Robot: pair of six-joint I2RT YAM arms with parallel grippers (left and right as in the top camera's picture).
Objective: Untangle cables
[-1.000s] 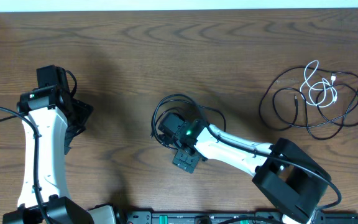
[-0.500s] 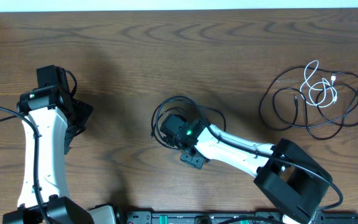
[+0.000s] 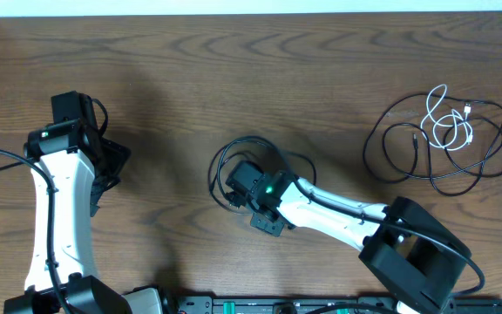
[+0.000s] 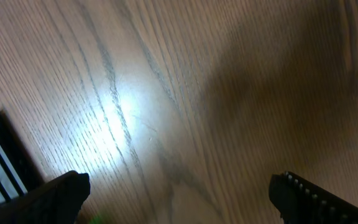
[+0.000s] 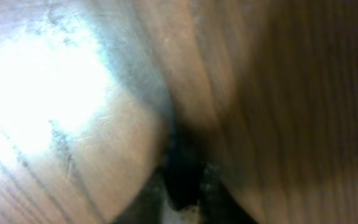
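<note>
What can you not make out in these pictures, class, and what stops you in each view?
- Overhead: the right pincer is hidden under its own wrist. You cannot tell whether it grips the black loop.
- Right wrist: everything is blurred, and only a dark smear shows.
- Left wrist: the left pincer is mostly cut off by the bottom edge.
- Overhead: the white cable and black cables are too small to show how they cross.

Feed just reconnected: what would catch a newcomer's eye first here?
The right arm is stretched to the middle of the table, low over a black cable loop. Far right, black cables lie tangled with a white cable. The left end effector hangs open over bare wood.
</note>
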